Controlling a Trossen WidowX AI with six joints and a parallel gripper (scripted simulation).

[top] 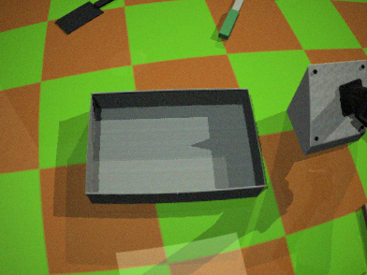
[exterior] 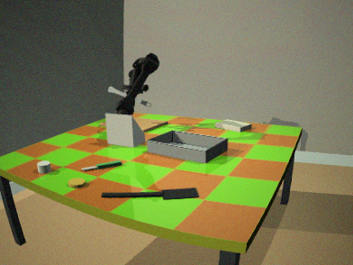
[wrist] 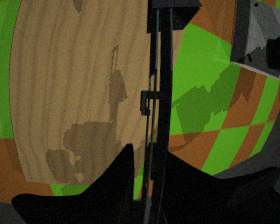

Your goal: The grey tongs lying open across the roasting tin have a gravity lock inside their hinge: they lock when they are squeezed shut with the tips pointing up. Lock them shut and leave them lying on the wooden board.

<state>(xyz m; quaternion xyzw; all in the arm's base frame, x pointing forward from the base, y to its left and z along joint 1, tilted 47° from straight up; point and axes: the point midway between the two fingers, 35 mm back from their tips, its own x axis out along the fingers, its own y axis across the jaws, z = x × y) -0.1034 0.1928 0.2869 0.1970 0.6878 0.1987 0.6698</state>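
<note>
My gripper (wrist: 140,148) is shut on the grey tongs (wrist: 165,75) (exterior: 116,91). In the wrist view the two arms of the tongs run close together, nearly side by side, from between the fingers to a dark block at the top. In the exterior view the tongs are in the air, sticking out on both sides of the dark arm, which hides their middle; which end is the hinge is unclear there. The wooden board (wrist: 50,75) (exterior: 155,125) lies below them, with shadows on it. The roasting tin (top: 178,197) (exterior: 180,150) holds no tongs.
The grey arm base (top: 323,103) (exterior: 119,130) stands beside the tin. A black spatula (top: 80,18) (exterior: 180,194), a green-handled tool (top: 228,24) (exterior: 108,165), a yellow disc (exterior: 76,183) and a white cylinder (exterior: 43,167) lie on the tin's other side. A pale box (exterior: 236,125) is at the back.
</note>
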